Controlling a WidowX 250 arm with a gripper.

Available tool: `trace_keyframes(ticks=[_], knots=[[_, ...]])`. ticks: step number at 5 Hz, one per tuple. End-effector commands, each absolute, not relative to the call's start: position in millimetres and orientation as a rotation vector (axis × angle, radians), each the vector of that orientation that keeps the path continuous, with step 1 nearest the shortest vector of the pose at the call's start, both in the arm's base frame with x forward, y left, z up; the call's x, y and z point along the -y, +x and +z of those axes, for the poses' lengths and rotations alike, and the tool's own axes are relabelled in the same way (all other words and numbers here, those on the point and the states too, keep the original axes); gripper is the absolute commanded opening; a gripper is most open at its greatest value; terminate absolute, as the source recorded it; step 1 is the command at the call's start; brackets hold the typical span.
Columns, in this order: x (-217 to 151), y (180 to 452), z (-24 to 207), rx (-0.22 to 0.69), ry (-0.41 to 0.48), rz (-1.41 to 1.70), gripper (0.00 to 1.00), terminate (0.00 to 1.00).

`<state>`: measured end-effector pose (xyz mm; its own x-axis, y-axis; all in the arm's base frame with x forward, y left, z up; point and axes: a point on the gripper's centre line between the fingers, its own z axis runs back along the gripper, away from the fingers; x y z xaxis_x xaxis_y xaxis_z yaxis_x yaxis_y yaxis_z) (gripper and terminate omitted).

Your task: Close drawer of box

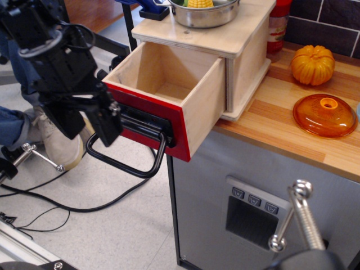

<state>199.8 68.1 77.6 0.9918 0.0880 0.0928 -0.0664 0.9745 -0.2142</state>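
Hanging at the left with its fingers apart and nothing between them, the gripper [87, 119] is still short of the red front of the drawer [163, 93]. The drawer stands pulled well out of the box [239, 56], to the gripper's right. Its travel axis runs rightward and back into the box, so a push along that line looks needed.

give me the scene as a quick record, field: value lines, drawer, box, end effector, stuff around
drawer: pulled out, looks empty inside, red front facing the arm
handle: black loop, hanging from the front
box: plywood, on the counter edge
end effector: off the drawer's left front, fingers apart, nothing held
on box: metal pan
on counter: pumpkin, orange lid
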Motion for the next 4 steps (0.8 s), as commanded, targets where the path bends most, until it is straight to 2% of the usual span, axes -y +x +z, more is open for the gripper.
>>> trace_keyframes(ticks=[1, 2, 3, 4], knots=[[-50, 228, 78, 0.186, -0.176, 0.129, 1.00, 0.00], [-46, 243, 81, 0.214, -0.170, 0.154, 1.00, 0.00], [-42, 248, 72, 0.257, -0.081, 0.126, 1.00, 0.00], [-47, 263, 74, 0.294, -0.042, 0.109, 1.00, 0.00]])
